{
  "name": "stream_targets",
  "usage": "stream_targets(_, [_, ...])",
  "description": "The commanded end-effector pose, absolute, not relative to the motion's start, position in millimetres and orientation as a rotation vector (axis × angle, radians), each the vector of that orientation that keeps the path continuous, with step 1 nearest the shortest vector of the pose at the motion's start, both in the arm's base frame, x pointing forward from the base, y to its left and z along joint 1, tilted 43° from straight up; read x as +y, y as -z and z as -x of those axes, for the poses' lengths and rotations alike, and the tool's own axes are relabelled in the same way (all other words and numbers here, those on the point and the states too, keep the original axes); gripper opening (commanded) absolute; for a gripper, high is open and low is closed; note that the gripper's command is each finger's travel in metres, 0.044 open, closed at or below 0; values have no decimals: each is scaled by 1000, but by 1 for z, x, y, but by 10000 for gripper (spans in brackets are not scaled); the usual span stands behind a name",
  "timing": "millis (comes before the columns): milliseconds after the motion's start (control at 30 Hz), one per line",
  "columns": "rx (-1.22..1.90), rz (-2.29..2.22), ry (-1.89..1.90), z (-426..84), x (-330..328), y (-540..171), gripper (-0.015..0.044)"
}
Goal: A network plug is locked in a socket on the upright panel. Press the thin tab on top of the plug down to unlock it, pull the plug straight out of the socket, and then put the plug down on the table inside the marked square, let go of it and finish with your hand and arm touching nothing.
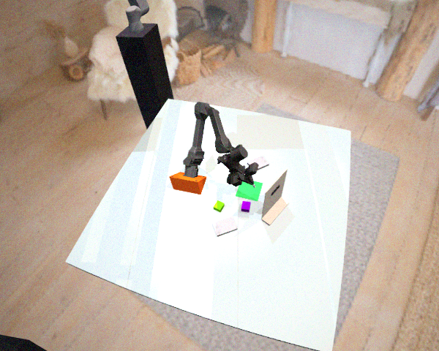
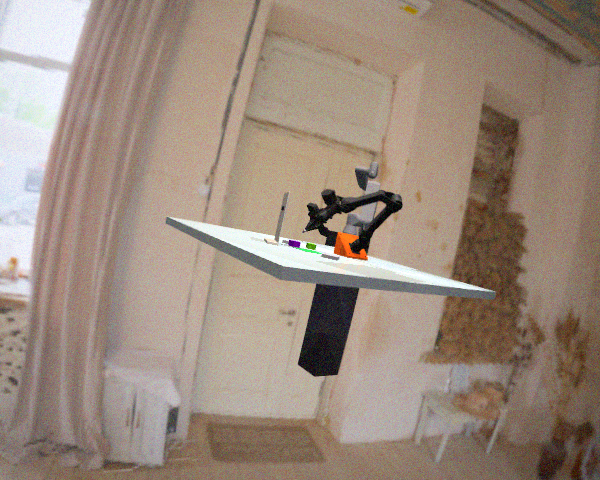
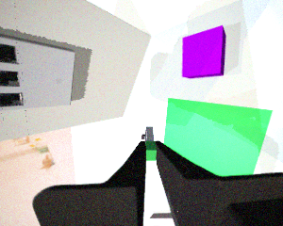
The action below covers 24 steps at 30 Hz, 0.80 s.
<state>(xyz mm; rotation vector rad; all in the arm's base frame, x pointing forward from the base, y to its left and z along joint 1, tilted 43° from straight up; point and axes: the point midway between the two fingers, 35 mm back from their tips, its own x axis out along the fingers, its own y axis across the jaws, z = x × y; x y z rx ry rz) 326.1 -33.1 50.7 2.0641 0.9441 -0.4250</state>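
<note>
My gripper is shut on the network plug, a small grey piece with a green part that shows at the fingertips in the wrist view. The fingers slant downward and hold it above the table, clear of the panel. The upright grey panel stands in front of the fingers. Its light socket plate shows three dark openings with no plug in them. The green marked square lies flat on the table, below and beside the fingertips. The plug's tab is too small to make out.
A purple block lies just beside the square, near the panel's foot. A lime block is nearby. Flat pale pieces lie on both sides. An orange wedge stands at the arm's base.
</note>
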Motion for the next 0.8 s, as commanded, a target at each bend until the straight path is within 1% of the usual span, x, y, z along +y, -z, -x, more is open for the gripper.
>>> stream_targets(0, [1033, -2045, 404, -322, -24, -53, 0])
stream_targets(267, [1177, -2029, 374, -311, -9, -58, 0])
stream_targets(767, [1180, -2026, 376, -312, 1, -46, 0])
